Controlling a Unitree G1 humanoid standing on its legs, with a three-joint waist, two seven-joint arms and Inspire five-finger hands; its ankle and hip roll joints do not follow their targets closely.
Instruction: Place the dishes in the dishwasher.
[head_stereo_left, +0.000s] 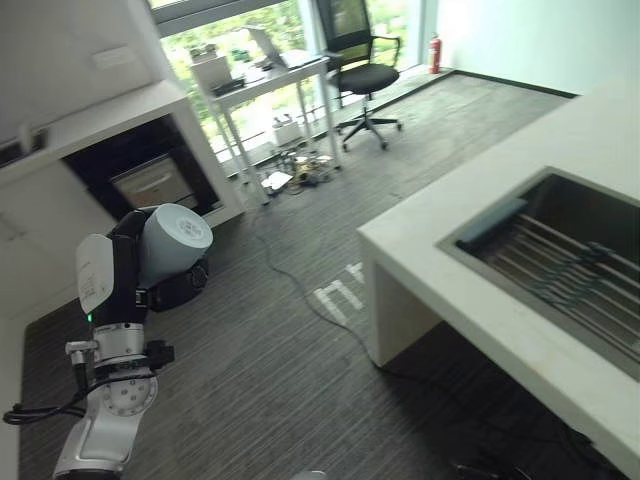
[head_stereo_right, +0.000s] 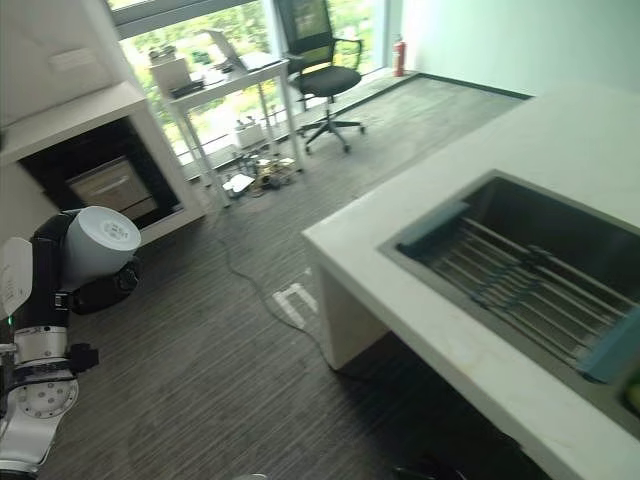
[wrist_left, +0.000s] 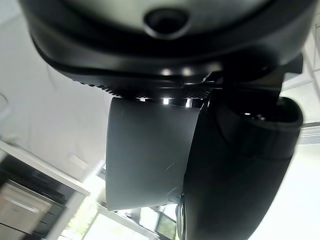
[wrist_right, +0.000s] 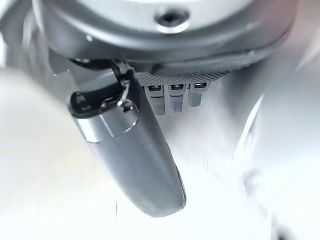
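Grey carpet (head_stereo_left: 300, 380) runs across this room, and over it, low at my left, I see a pale cup (head_stereo_left: 172, 240) held up sideways, its base turned toward the head camera. My left hand (head_stereo_left: 160, 290) is curled round the cup, dark fingers showing under and behind it; in the left wrist view the cup (wrist_left: 150, 155) sits tight against the thumb (wrist_left: 240, 170), clamped between it and the palm. Just beyond the cup, against the far wall, a dark opening under a white counter (head_stereo_left: 110, 110) shows a pale appliance front (head_stereo_left: 150, 182) set back inside; I cannot tell whether that is the dishwasher. My right hand (wrist_right: 130, 150) shows in the right wrist view, thumb sticking out straight and a row of fingers (wrist_right: 172, 95) beside it, holding nothing, loose and uncurled as far as I can see. Well off to my right stands a white island (head_stereo_right: 400, 320) with a steel sink (head_stereo_right: 560, 230) let into it, a drying rack (head_stereo_right: 520, 280) across the basin. Further back by the window are a white desk (head_stereo_left: 265, 80) and a black office chair (head_stereo_left: 365, 75).
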